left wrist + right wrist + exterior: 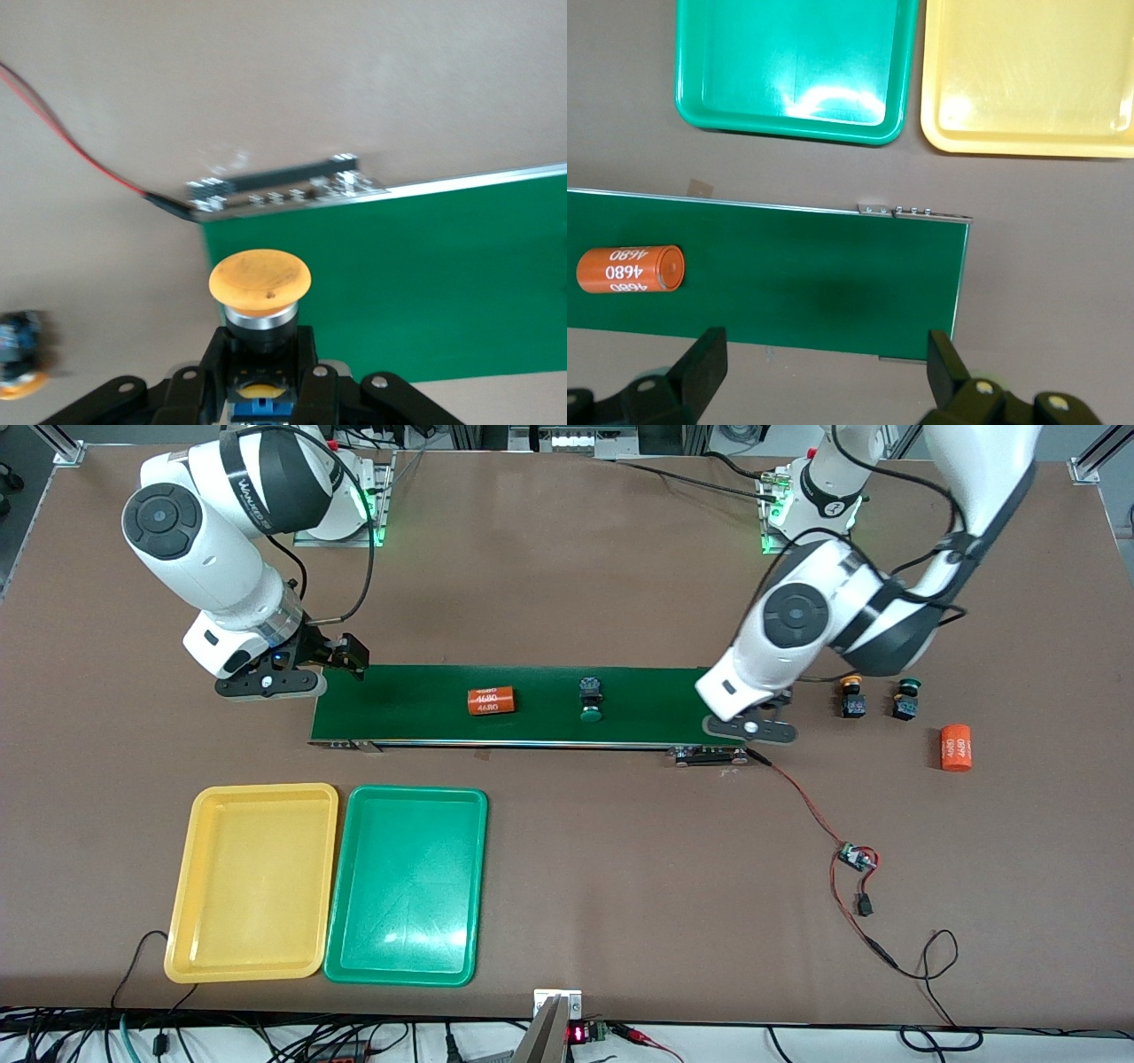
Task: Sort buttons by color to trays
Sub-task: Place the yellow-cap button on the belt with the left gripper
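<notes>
Front view: we note the right claw (341, 654) over the conveyor belt (523, 704) at its end toward the right arm; the left claw (751, 729) over the belt's end toward the left arm, its fingers hidden under the wrist here; on the belt lie an orange cylinder (492, 701) and, toward the left arm's end from it, a green-capped button (591, 699) tipped on its side; on the bare desk (620, 886), off the belt toward the left arm's end, stand a yellow-capped button (852, 697) and a second green-capped button (906, 698) side by side, a second orange cylinder (955, 747) nearer the camera than these; the yellow tray (202, 841) and green tray (483, 868) sit side by side, nearer the camera than the belt, the yellow one toward the right arm's end, both holding nothing.

Left wrist view: we see the left claw (263, 376) clenched on the body of another yellow button (260, 283), cap outward, over the belt's corner (399, 283); a red wire (71, 142) runs to the belt's frame.

Right wrist view: the right claw (824, 367) is released, fingers (704, 354) spread wide, gripping nothing, over the belt's edge (833, 283); the cylinder (631, 269) lies on the belt; both trays, green (691, 106) and yellow (935, 124), show past it.
</notes>
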Available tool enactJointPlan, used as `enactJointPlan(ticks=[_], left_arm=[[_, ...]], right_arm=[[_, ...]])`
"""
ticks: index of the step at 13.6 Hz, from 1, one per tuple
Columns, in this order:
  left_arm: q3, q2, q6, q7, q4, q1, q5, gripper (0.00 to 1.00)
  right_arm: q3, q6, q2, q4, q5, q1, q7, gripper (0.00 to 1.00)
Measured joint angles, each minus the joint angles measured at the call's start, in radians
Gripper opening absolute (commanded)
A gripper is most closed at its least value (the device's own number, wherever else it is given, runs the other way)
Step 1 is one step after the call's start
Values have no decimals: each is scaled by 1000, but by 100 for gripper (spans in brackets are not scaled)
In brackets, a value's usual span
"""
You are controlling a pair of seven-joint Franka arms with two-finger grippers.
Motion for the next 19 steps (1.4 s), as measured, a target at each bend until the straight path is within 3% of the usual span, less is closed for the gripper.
enactJointPlan(ticks=[4, 8, 9, 10, 12, 13, 16, 19], left_arm=[[8, 110, 57, -81, -1, -52, 1, 23], [49, 140, 94, -106, -2, -100, 2, 27], [71, 140, 104, -107, -2, -115, 2, 36], [87, 141, 111, -107, -2, -127, 2, 69], [100, 141, 118, -107, -2, -139, 2, 94], [100, 140, 119, -108, 0, -139, 2, 100], [101, 116, 99, -108, 29, -118, 4, 100], [93, 54, -102, -38, 160, -58, 6, 100]], right_arm=[[0, -2, 13, 0, 0, 1, 0, 100], [0, -2, 15, 1, 0, -17, 0, 100], [-1, -3, 15, 1, 0, -29, -1, 100], [-1, -3, 15, 2, 0, -41, -7, 100], [-1, -3, 15, 5, 0, -56, -16, 100], [-1, -3, 15, 11, 0, -59, -16, 100], [-1, -7, 16, 28, 1, -62, -15, 100], [0, -7, 47, 50, 3, -62, -14, 100]])
